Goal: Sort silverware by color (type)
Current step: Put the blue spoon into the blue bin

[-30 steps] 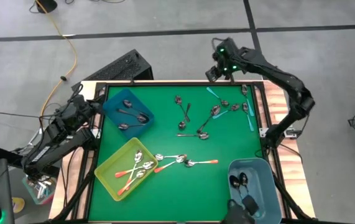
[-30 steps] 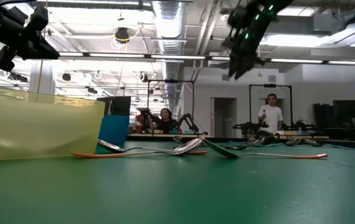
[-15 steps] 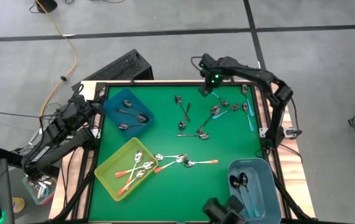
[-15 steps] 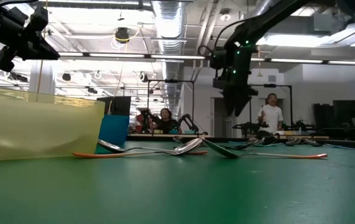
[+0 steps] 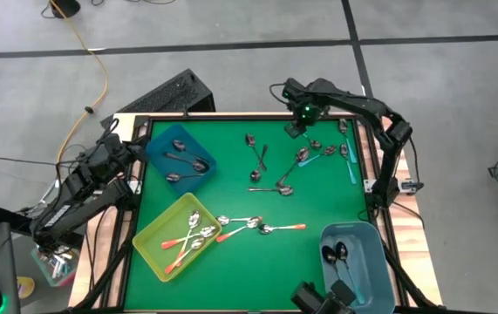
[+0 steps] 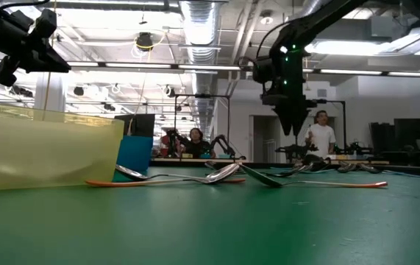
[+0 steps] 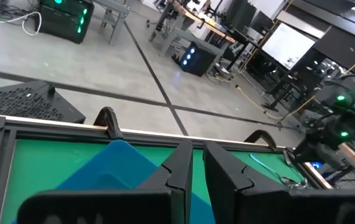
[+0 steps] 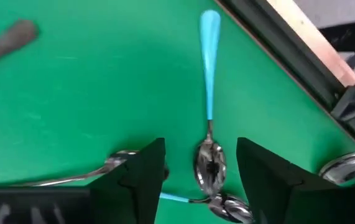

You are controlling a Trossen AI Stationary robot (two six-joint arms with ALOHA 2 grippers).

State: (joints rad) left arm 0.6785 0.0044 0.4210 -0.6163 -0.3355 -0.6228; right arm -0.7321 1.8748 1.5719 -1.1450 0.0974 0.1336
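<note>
My right gripper (image 5: 298, 130) (image 8: 201, 171) points down, open, above the far part of the green mat (image 5: 231, 196). A spoon with a teal-blue handle (image 8: 209, 68) lies flat on the mat, its bowl (image 8: 209, 163) between the fingers and untouched. In the low view the gripper (image 6: 293, 124) hangs clear above the mat. More silverware (image 5: 283, 170) lies scattered mid-mat, with orange-handled spoons (image 5: 262, 228) nearer the front. My left gripper (image 5: 132, 146) (image 7: 197, 171) waits shut beyond the mat's left edge, beside the blue bin (image 5: 179, 159).
The blue bin at far left holds dark grey spoons. A yellow-green bin (image 5: 177, 235) at near left holds orange-handled spoons. A grey-blue bin (image 5: 359, 264) at near right holds dark spoons. The mat's raised frame (image 5: 360, 148) runs close to my right gripper.
My right gripper has come down from over the table's far edge, moving in over the mat toward the near side, and has tipped to point straight down. It now hangs above the teal-handled spoon. The silverware has not moved.
</note>
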